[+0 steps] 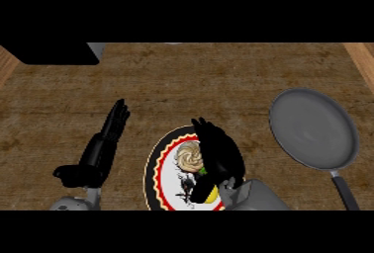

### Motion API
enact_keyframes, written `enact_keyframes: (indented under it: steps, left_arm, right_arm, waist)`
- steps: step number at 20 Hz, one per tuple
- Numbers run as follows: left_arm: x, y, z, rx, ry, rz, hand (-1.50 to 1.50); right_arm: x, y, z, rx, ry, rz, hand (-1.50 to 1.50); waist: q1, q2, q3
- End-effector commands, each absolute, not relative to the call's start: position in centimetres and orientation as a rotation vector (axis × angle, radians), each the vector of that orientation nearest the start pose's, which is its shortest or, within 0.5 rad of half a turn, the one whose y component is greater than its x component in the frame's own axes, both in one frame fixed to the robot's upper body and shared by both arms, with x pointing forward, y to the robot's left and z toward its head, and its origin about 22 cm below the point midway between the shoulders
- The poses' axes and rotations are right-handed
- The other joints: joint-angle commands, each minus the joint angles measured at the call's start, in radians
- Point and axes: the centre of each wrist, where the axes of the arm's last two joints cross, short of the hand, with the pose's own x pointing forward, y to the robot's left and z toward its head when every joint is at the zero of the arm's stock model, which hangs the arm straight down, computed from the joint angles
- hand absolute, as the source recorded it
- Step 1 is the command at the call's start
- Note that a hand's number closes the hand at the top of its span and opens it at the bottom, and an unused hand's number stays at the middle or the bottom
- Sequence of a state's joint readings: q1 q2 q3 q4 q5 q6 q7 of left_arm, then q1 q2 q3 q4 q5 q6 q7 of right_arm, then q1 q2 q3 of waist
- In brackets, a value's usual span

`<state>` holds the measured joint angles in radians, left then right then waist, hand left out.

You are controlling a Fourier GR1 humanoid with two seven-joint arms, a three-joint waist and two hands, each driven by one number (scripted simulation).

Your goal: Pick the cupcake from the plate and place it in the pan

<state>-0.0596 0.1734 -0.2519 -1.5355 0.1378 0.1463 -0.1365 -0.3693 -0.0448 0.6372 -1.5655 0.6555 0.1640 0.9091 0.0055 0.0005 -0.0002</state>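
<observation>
The cupcake (pixel 190 158), with pale swirled frosting, sits on a round plate (pixel 156 168) with a black, red and yellow rim at the lower middle of the head view. My right hand (pixel 219 153) lies over the plate's right half, right beside the cupcake, its fingers stretched out straight toward the far side; whether it touches the cupcake I cannot tell. The grey pan (pixel 314 131) lies to the right of the plate, with its dark handle (pixel 345 190) pointing toward me. My left hand (pixel 106 143) rests open at the left of the plate, fingers straight.
The counter is brown and wood-grained (pixel 197 84). A black block (pixel 51 53) sits at the far left corner. Lighter wooden edges (pixel 361 59) border the counter at far right and far left.
</observation>
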Motion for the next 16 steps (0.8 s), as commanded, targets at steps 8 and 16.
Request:
enact_keyframes:
  steps: [8,16]
  left_arm:
    - [23.4,19.0,0.8,-0.057,-1.699,-0.131,0.00]
    - [24.3,21.6,1.8,-0.056,-1.702,-0.126,0.00]
  right_arm:
    - [24.4,-4.7,4.5,-0.542,-1.076,1.015,-1.50]
    - [26.5,-4.8,1.9,-0.542,-1.070,0.995,-1.50]
  waist:
    - [-0.001,-0.001,0.000]
    - [0.001,0.000,0.000]
